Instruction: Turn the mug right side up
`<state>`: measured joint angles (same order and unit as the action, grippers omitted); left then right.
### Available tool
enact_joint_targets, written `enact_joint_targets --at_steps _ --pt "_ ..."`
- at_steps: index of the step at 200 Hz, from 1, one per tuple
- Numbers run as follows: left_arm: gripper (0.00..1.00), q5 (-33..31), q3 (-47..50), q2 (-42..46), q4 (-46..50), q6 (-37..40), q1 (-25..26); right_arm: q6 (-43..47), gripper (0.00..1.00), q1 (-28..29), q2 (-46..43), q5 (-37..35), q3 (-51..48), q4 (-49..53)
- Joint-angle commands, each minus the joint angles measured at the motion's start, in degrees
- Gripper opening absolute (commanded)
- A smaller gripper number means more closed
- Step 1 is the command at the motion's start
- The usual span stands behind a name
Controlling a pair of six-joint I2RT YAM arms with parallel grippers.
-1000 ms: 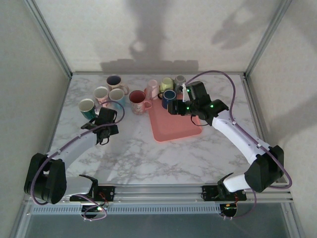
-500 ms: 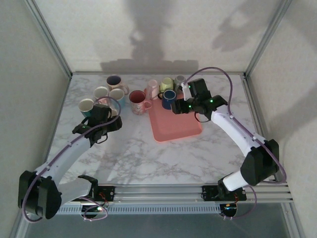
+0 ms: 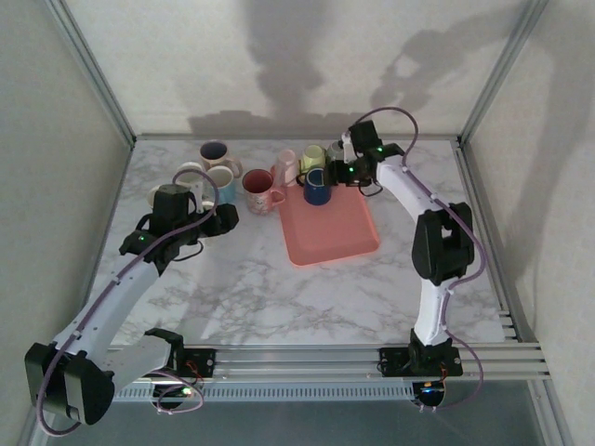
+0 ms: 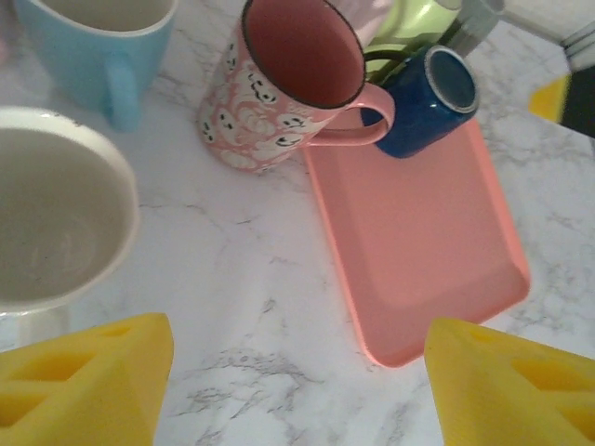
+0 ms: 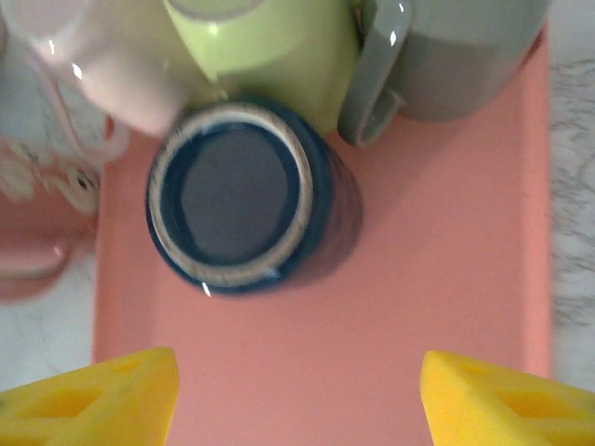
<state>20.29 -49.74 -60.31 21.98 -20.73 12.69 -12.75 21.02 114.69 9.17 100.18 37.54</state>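
Blue mug [image 5: 244, 193]: base up at the far-left corner of the pink tray [image 3: 330, 232], just beside the green mug [image 5: 270, 46]. Left gripper [image 3: 221, 217] is high beside the cream mug [image 4: 56, 223], pads wide apart and empty, with open marble [image 4: 242, 279] up to the tray edge. Right gripper [image 5: 297, 390] hovers over the blue mug, pads wide apart and empty, above bare tray floor.

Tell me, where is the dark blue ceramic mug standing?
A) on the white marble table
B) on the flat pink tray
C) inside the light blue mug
B: the dark blue ceramic mug stands base-up on the flat pink tray.
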Motion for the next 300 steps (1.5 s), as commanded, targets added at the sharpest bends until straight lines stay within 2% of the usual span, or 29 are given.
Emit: enact_joint_targets --at_steps 1,40,95,122,138,176,200,222,250,277,300 --pt "0.71 4.51 -0.71 -1.09 -3.78 -1.27 -0.71 -15.37 0.71 0.53 4.52 -1.22 5.64 2.36" --pt "0.71 5.64 -0.54 -2.05 -6.74 -2.73 -0.78 -25.29 0.72 0.69 11.27 -0.28 11.70 2.45" --pt "0.71 5.31 -1.11 -3.01 -7.65 -2.04 -0.82 -28.57 0.71 1.55 15.25 -1.21 14.05 5.38" --pt "0.70 5.58 -2.02 -4.14 -7.70 -0.38 -0.82 -26.19 0.63 1.55 12.57 -0.67 8.36 4.35" --pt "0.69 7.28 -2.38 -5.07 -8.03 1.68 -0.60 -22.68 0.63 1.52 9.48 -0.96 3.27 4.23" --pt "0.69 9.99 -2.99 -6.29 -9.11 6.88 1.14 -6.93 0.62 -0.73 2.41 0.42 -4.92 8.22" --pt "0.70 10.30 -3.20 -7.07 -10.70 12.31 3.73 4.16 0.62 -3.29 -0.22 0.09 -5.16 12.22" --pt "0.70 11.01 -3.25 -8.84 -13.70 18.20 7.34 7.52 0.62 -4.69 -3.28 2.71 -3.70 13.00" --pt "0.70 11.40 -4.44 -13.14 -17.85 28.09 11.88 0.83 0.65 -4.74 -11.08 11.89 -8.69 5.67" --pt "0.68 13.91 -7.10 -19.87 -22.02 37.54 12.88 -4.18 0.65 -5.02 -16.74 12.35 -14.80 2.10" --pt "0.67 16.56 -13.22 -27.21 -17.83 50.47 13.57 -3.87 0.65 -6.11 -20.07 12.87 -19.03 1.35"
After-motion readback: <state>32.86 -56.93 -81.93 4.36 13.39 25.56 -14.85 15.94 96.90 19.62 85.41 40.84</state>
